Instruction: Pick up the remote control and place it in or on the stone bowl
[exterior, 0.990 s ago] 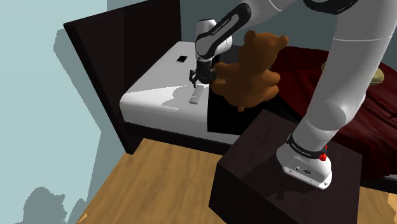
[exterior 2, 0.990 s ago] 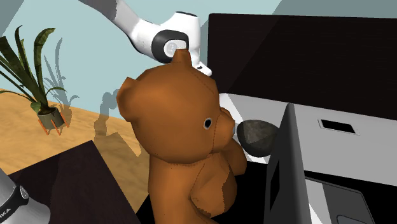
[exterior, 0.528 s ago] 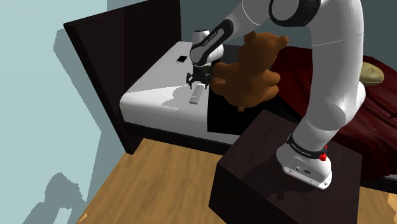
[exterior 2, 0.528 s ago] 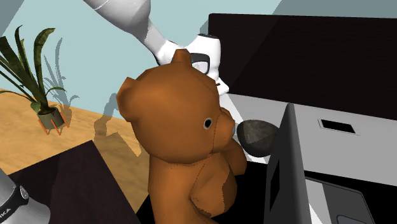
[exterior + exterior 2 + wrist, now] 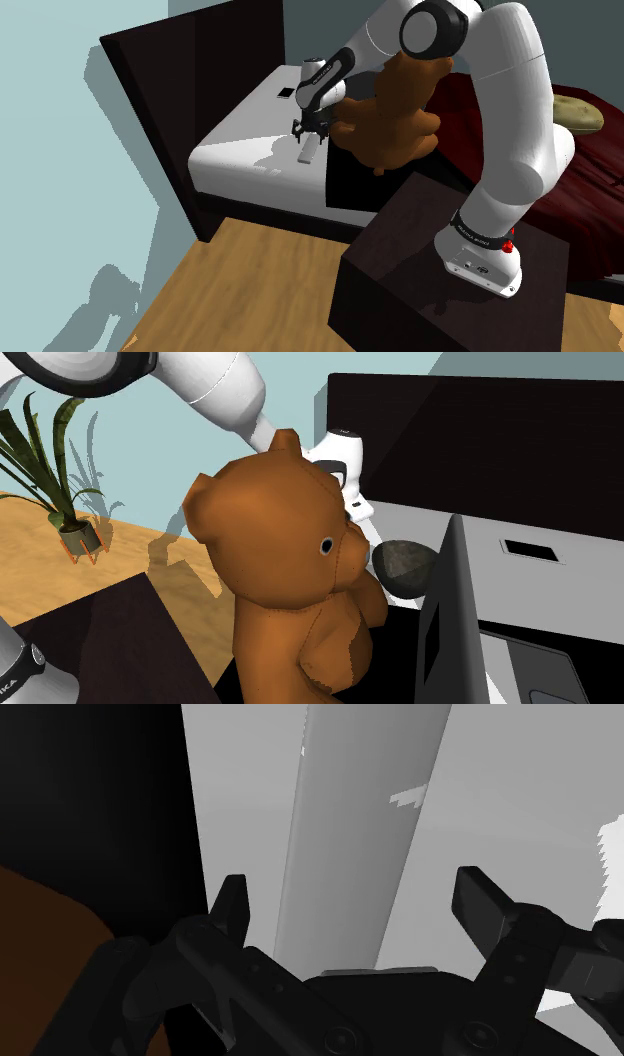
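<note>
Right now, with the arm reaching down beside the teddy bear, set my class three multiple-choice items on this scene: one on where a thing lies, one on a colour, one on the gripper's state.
1. Where does the remote control lie? A on a chair; B on the pale surface beside the teddy bear; C in a drawer.
2. What colour is the teddy bear? A brown; B green; C blue.
3. How do the fingers of the gripper stand? A shut on the remote control; B shut on nothing; C open.

Answers:
1 B: the shoulder view shows it flat there, next to the bear.
2 A: its fur is brown.
3 C: the wrist view shows the fingers apart, either side of the remote control.
</note>
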Available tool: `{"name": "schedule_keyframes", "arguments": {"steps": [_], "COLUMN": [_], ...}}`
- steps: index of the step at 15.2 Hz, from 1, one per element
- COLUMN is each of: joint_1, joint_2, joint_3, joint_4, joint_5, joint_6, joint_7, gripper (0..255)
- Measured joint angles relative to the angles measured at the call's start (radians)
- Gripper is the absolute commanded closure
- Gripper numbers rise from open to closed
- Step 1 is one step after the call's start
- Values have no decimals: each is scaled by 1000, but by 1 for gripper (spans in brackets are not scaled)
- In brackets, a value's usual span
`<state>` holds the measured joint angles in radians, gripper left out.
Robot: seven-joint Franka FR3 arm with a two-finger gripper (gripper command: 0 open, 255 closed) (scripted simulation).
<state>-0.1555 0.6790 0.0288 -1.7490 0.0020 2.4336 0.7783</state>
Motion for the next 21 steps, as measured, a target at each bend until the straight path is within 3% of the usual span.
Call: {"name": "schedule_keyframes", "arguments": {"steps": [10,11,21], "joint_1": [0,0,0], "joint_2": [51,51,50], "joint_3": [-1,-1,-1], "joint_4": [13,13,13], "joint_5": [-1,-1,0], "joint_6": [38,38,38], "joint_7": [0,0,0], "gripper": [0,255,255]}}
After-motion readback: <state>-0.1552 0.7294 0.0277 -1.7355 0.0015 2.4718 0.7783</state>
